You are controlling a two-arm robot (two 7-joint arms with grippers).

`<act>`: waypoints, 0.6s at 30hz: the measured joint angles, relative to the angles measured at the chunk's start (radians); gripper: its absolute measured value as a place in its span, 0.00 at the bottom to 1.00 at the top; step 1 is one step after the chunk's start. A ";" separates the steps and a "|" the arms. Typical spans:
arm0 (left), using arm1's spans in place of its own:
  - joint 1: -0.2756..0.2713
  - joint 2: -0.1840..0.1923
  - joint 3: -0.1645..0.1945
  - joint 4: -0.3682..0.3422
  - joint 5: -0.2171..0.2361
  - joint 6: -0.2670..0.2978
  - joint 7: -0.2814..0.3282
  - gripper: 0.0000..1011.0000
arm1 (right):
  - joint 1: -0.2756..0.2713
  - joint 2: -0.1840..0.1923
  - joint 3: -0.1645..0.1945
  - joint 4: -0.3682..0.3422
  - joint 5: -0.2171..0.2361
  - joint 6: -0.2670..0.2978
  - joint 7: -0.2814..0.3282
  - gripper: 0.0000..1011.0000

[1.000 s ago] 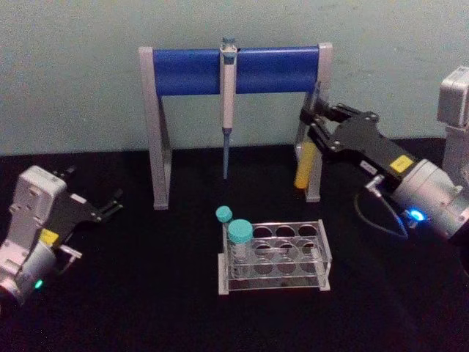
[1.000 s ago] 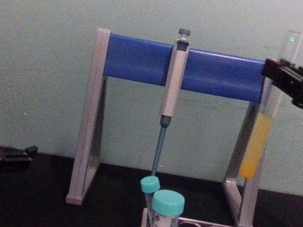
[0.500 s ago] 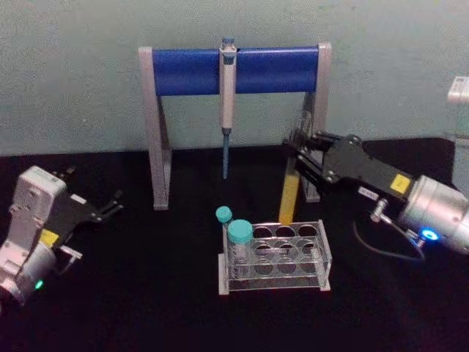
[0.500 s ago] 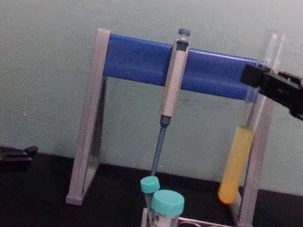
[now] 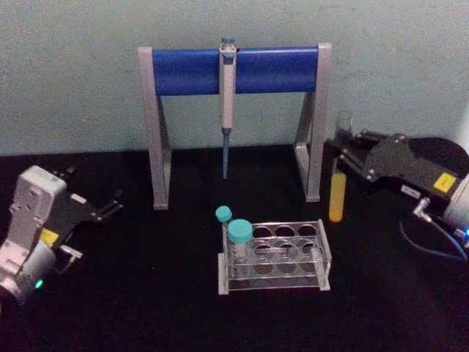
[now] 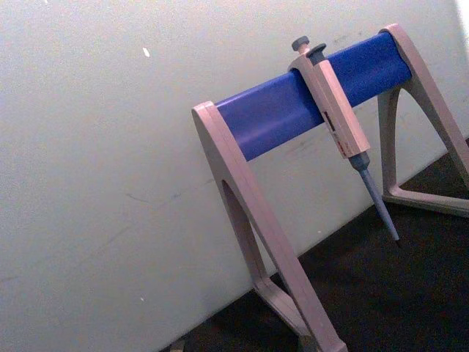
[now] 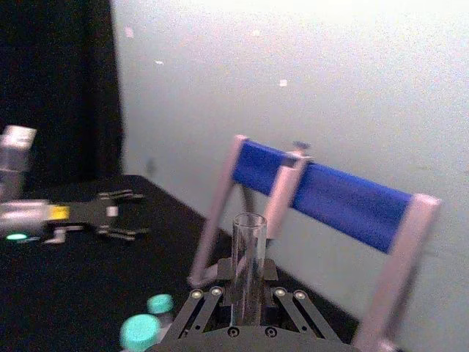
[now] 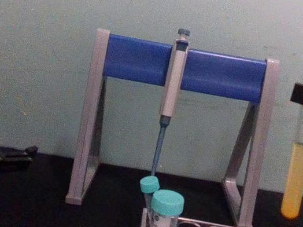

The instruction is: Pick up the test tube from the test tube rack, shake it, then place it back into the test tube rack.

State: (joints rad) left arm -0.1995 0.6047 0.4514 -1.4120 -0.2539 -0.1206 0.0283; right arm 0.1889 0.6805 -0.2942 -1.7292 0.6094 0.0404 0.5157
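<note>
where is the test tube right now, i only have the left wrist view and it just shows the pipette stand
observer: the right pincer holds the test tube upright in the air, right of the pipette stand
operator: is it back in the rack yet
observer: no, its bottom hangs free, near the right end of the test tube rack
operator: and the left arm
observer: the left pincer sits low at the left, open
</note>
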 joint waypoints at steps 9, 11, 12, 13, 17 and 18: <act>0.000 0.000 0.000 0.000 0.000 0.000 0.000 0.99 | 0.031 -0.081 -0.004 0.048 -0.083 -0.021 -0.108 0.23; 0.000 0.000 0.000 0.000 0.000 0.000 0.000 0.99 | 0.046 -0.114 -0.010 0.068 -0.100 -0.023 -0.128 0.23; 0.000 0.000 0.000 0.000 0.000 0.000 0.000 0.99 | 0.051 -0.123 -0.013 0.075 -0.105 -0.024 -0.133 0.23; 0.000 0.000 0.000 0.000 0.000 0.000 0.000 0.99 | 0.059 -0.142 -0.018 0.088 -0.113 -0.026 -0.139 0.23; 0.000 0.000 0.000 0.000 0.000 0.000 0.000 0.99 | 0.077 -0.183 -0.028 0.115 -0.116 -0.031 -0.134 0.23; 0.000 0.000 0.000 0.000 0.000 0.000 0.000 0.99 | 0.079 -0.190 -0.029 0.119 -0.112 -0.032 -0.127 0.23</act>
State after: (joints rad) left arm -0.1995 0.6046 0.4514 -1.4119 -0.2539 -0.1205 0.0283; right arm 0.2677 0.4904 -0.3233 -1.6103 0.4974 0.0081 0.3885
